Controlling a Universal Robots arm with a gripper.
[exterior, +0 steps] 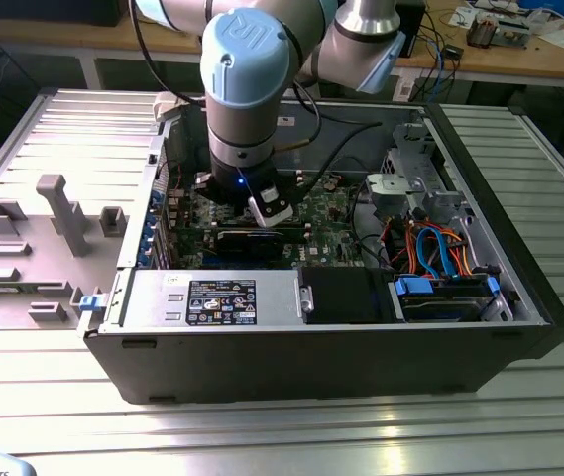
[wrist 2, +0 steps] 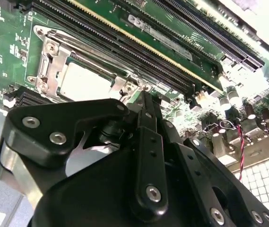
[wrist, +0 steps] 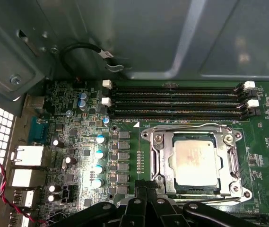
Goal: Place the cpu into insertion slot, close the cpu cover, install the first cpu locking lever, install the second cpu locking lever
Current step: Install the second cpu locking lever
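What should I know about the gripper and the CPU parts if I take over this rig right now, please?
Gripper: fingertips together at the socket's edge, holding nothing I can see.
The cpu sits flat in the insertion slot on the green motherboard.
The cpu cover lies closed over it, framing the chip.
Done: chip placed, cover down.
Left: I can't tell whether either thin wire locking lever along the socket's edges is latched; check both.

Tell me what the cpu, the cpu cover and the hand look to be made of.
cpu: pale silver-tan metal face, matte, softly reflecting. cpu cover: thin bright steel-like plate, shiny glints along its edges. hand: black links, possibly anodised metal or hard plastic, matte with silvery screw heads.
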